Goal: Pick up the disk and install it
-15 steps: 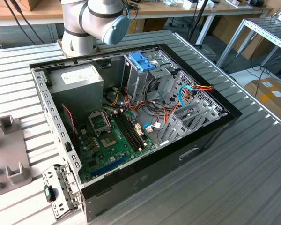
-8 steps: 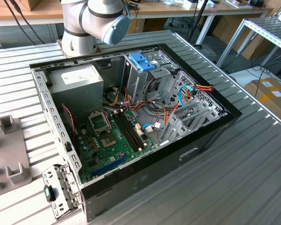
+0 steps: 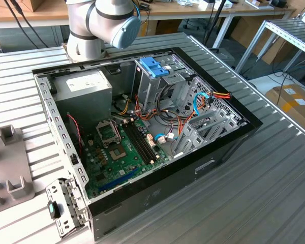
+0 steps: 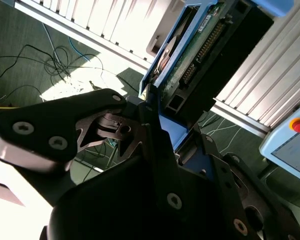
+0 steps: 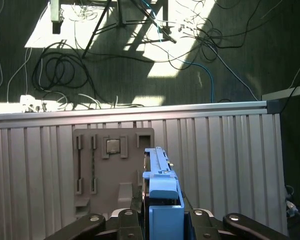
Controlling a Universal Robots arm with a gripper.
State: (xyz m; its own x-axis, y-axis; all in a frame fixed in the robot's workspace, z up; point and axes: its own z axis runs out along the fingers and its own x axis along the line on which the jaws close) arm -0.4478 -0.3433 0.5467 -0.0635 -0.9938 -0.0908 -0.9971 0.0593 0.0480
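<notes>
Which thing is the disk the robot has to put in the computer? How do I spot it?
Find the ribbed metal table in the first wrist view, then the black tool above it. The disk stands edge-on, clamped in that tool. It is a thin slab in a bright blue plastic frame, unlike the plain grey slotted tray lying on the table.

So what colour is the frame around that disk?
Bright blue, on the disk; clearest in the first wrist view.
</notes>
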